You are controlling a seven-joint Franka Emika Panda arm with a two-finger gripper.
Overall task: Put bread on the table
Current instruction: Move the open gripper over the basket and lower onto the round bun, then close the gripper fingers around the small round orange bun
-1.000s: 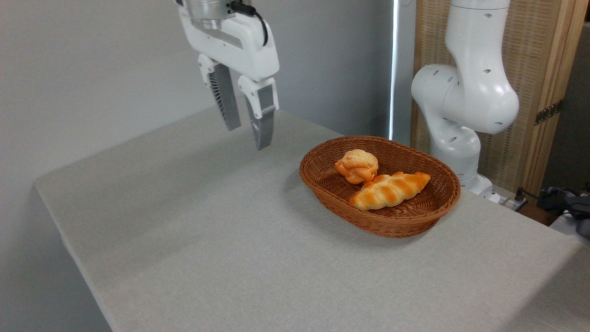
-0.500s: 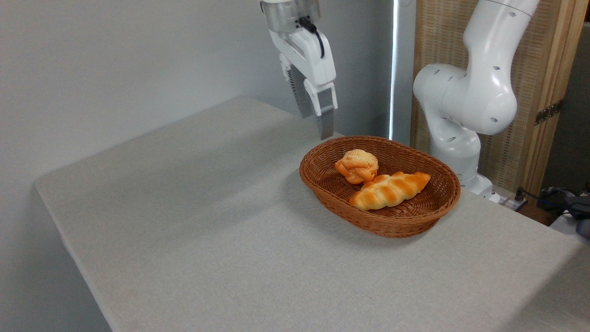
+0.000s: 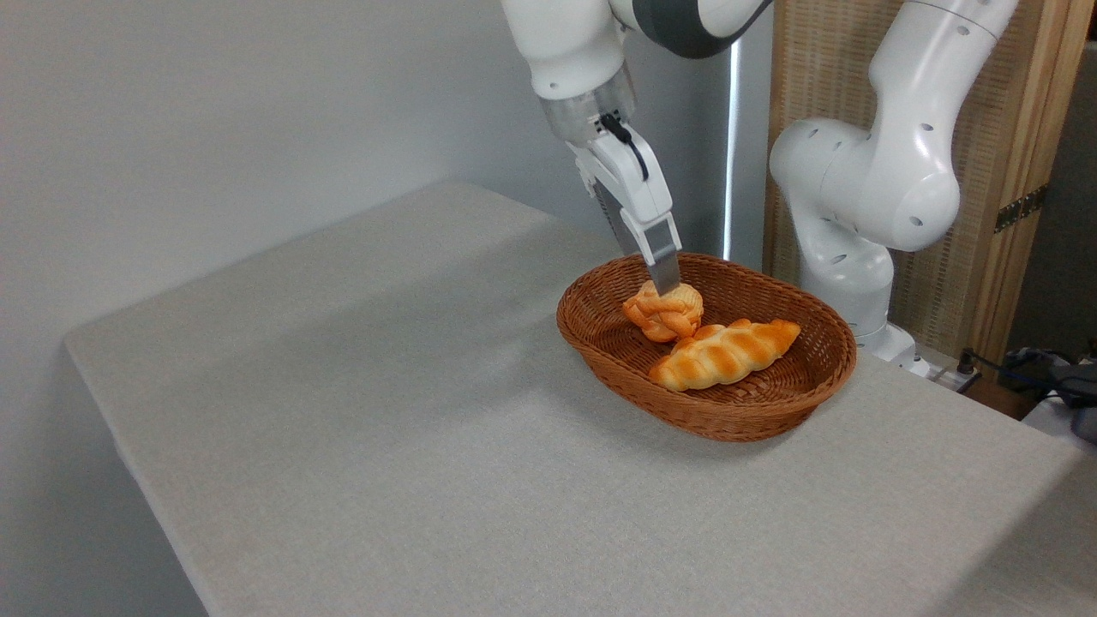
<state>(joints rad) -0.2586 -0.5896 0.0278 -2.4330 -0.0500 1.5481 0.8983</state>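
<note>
Claw (image 3: 664,278) tips reach down to the top of the bread (image 3: 662,312), the near finger (image 3: 662,261) overlapping the bun's upper edge as the camera sees it. Seen edge-on, the two fingers line up one behind the other, but they are wide apart, not pressed on the bun; whether the tips actually touch it cannot be told. One white robot arm (image 3: 866,184) stands at the far right corner of the desk (image 3: 360,428), its upper links bending over and coming down at a slant from the top of the frame to the claw.

One brown oval wicker basket (image 3: 754,411) sits on the desk's right half, and it holds two baked pieces. First is the bread, a small round knotted bun, pale orange-golden, lying toward the back left of the basket's floor. Second is a longer braided golden loaf (image 3: 724,353), lying just in front of and to the right of the bun, with its left end touching or very nearly touching the bun. Both rest inside the basket rim; neither is on the desk surface itself.

Light grey and fabric-textured, the desk has rounded corners. Behind it are a plain grey wall (image 3: 214,120) on the left and a wood-framed woven panel (image 3: 1003,171) on the right. Some cables (image 3: 1020,364) lie at the far right edge.
</note>
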